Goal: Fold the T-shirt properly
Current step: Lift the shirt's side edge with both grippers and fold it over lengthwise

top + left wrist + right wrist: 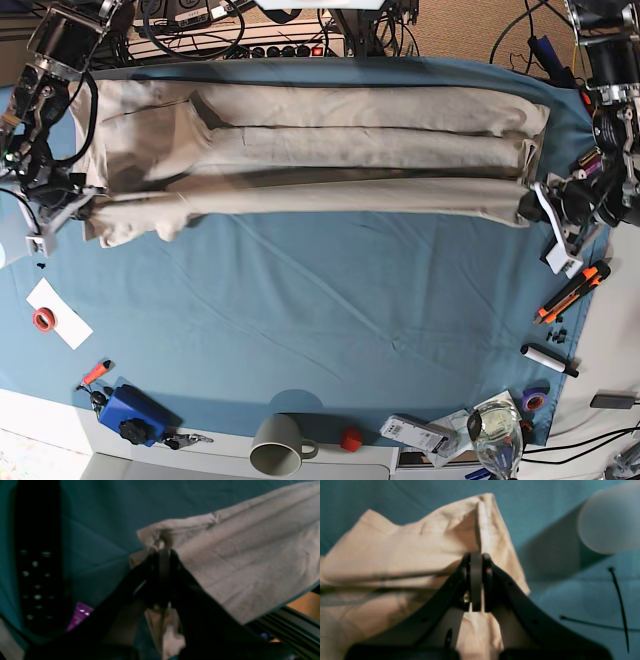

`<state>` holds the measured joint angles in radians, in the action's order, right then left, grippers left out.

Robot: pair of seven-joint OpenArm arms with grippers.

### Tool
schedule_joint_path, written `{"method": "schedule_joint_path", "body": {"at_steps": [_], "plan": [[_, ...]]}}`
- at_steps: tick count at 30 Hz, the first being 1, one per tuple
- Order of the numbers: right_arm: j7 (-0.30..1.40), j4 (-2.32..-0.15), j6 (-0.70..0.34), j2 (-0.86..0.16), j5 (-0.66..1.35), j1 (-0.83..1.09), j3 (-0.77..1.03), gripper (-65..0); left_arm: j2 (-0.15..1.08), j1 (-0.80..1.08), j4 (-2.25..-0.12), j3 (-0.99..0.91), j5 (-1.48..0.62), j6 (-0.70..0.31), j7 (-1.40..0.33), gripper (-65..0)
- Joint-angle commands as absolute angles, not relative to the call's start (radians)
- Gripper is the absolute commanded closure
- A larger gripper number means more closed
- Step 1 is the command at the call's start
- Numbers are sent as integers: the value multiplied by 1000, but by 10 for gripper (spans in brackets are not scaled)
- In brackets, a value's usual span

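Observation:
The beige T-shirt (pixel 320 150) lies stretched in a long folded band across the far part of the blue tablecloth (pixel 330 300). My left gripper (pixel 535 200) is at the band's right end in the base view. In the left wrist view it (pixel 163 550) is shut on a bunched corner of the T-shirt (pixel 250 562). My right gripper (pixel 88 205) is at the band's left end. The right wrist view shows it (pixel 477 553) shut on a pinched fold of the T-shirt (pixel 407 550), with cloth raised well off the table.
Along the near edge stand a grey mug (pixel 280 440), a blue device (pixel 130 412) and a glass (pixel 497 430). An orange cutter (pixel 572 292) and a marker (pixel 548 360) lie at the right. White paper with a red tape roll (pixel 45 318) lies at the left. A black cable tie (pixel 618 600) rests beside the right gripper.

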<state>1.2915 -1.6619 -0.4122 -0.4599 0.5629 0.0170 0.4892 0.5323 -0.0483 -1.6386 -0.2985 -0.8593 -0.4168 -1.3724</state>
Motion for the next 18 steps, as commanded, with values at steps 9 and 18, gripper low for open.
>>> {"method": "schedule_joint_path", "body": {"at_steps": [9, 18], "plan": [[1292, -1716, -430, -484, 587, 64, 547, 0, 550, 4, -1685, -332, -850, -417, -1369, 0], [1291, -1748, -430, -476, 584, 137, 547, 0, 548, 134, -1791, -488, -875, -417, -1346, 0]]}}
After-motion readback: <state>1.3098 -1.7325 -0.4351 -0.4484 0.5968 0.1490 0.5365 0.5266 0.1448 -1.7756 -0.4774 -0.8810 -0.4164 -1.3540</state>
